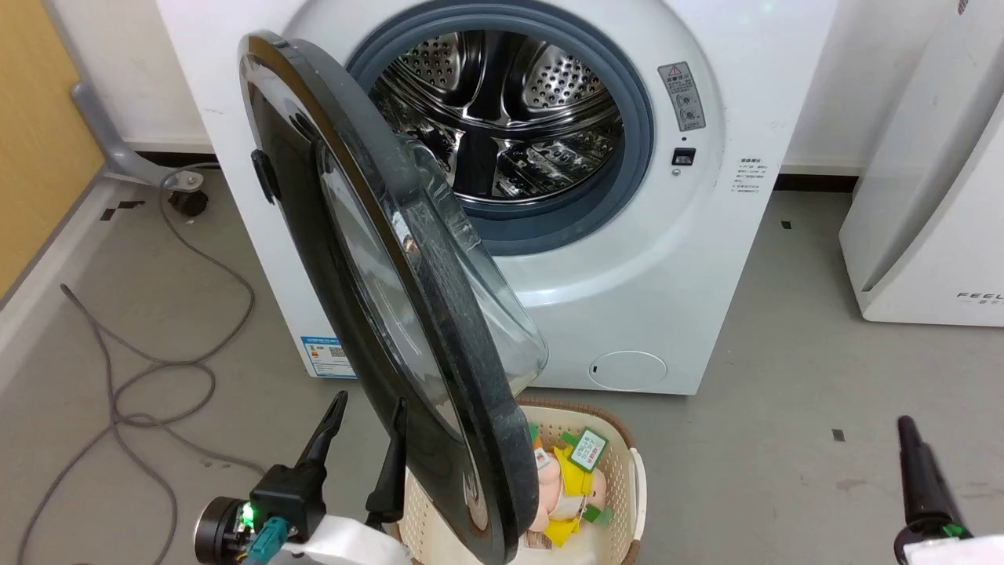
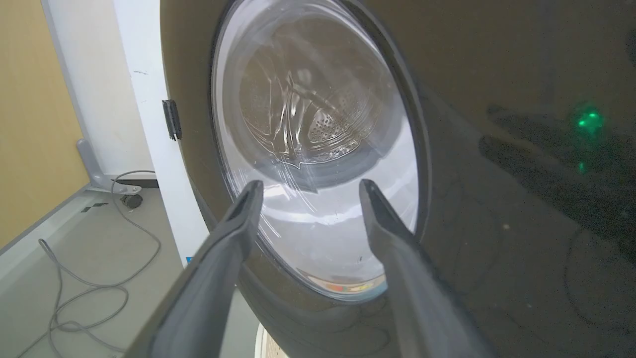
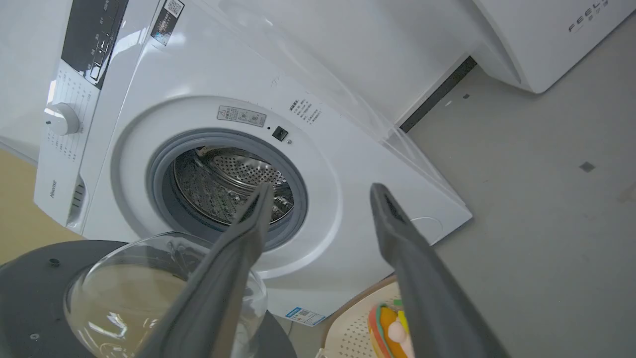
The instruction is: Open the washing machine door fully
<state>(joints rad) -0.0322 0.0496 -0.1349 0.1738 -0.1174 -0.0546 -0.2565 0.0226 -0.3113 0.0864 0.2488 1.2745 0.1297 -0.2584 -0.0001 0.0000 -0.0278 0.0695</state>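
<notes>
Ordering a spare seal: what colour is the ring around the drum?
Grey-blue ring, clearest in the head view.

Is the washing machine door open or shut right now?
Open: the washing machine door stands swung out, with the steel drum exposed behind it.

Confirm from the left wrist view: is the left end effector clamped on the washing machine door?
No: the left end effector is open, its fingers spread apart in front of the glossy outer face of the washing machine door, not closed on it.
</notes>
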